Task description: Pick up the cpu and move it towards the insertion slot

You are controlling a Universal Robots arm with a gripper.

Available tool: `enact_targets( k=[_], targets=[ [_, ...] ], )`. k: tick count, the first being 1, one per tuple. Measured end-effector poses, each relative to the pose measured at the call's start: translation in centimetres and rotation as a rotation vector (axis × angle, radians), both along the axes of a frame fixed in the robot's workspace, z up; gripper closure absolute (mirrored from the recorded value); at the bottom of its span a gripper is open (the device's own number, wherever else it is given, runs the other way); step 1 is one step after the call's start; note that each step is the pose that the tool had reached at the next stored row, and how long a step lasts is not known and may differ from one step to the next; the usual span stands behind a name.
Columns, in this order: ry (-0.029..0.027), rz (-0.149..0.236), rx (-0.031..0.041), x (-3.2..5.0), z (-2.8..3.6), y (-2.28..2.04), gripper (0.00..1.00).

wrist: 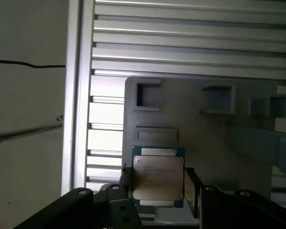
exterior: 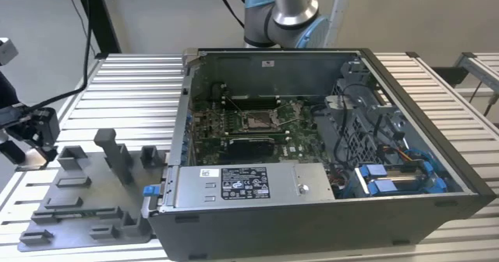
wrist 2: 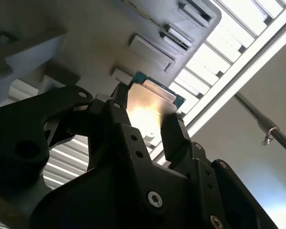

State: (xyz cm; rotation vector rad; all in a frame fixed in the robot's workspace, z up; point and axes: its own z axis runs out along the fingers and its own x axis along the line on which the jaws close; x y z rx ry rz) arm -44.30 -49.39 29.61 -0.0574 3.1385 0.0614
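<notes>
the jaws of the gripper (wrist: 158, 183) pinch the cpu (wrist: 158, 169) by two thin edges (near the grey tray (exterior: 78, 212)), so a jolt could tilt or drop it short of the insertion slot (exterior: 257, 120).

A ribbed aluminium table (exterior: 117, 92) spans the scene, a plain beige surface (exterior: 172, 16) behind it, softly lit.
</notes>
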Motion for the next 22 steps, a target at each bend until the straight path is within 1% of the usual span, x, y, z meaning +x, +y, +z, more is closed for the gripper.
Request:
enact_targets(
  k=[3, 8, 13, 22],
  targets=[
    [0.0007, 0.0, 0.0, 0.02, 1.35, 0.0, 1.0],
    [0.0011, 0.0, 0.0001, 0.03, 3.43, 0.0, 1.0],
    [0.0017, 0.0, 0.0001, 0.03, 5.72, 0.0, 1.0],
    [0.0021, 0.0, 0.0005, 0.03, 9.66, 0.0, 1.0]
  ],
)
